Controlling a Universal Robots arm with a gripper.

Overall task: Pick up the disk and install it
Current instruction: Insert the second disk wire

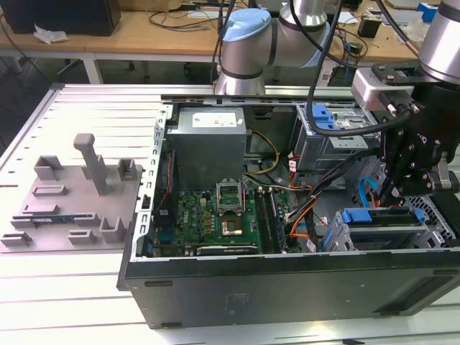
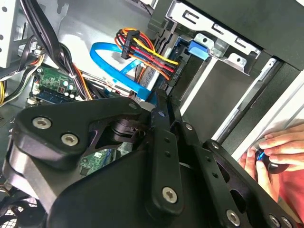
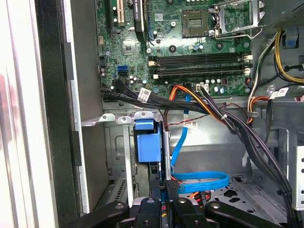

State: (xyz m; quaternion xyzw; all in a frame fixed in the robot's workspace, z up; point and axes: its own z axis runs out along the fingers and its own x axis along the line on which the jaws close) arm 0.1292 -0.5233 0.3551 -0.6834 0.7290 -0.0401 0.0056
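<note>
At the exterior view's right end of the open computer case (image 1: 287, 287), the disk (image 1: 377, 219) stands on its edge in the lower drive bay. Its blue bracket shows along the upper edge, with the metal body dark beneath it. It appears seated in or resting on the bay. Whether it is fully home cannot be confirmed.

Handling, by judgement: the disk is a rigid metal slab, fairly heavy for its size, with smooth faces that offer little friction. It should be treated as shock-sensitive and not dropped or knocked against the bay walls. The blue bracket along its long edges is the sensible place to take hold, as the plastic gives some purchase and keeps pressure off the label face and the circuit side.

The hand (image 1: 394, 192) hangs directly over the disk, pointing down into the case, close above it or touching it. Which of the two cannot be determined. The arm (image 1: 438, 43) comes down steeply from above at the exterior view's right. The hand is nearly together, not clamped on the disk.

In the first wrist view, a blue flat cable (image 3: 199, 180) loops across the case floor near the bay. In the second wrist view, a person's fingers (image 2: 278, 142) rest just outside the case.
</note>
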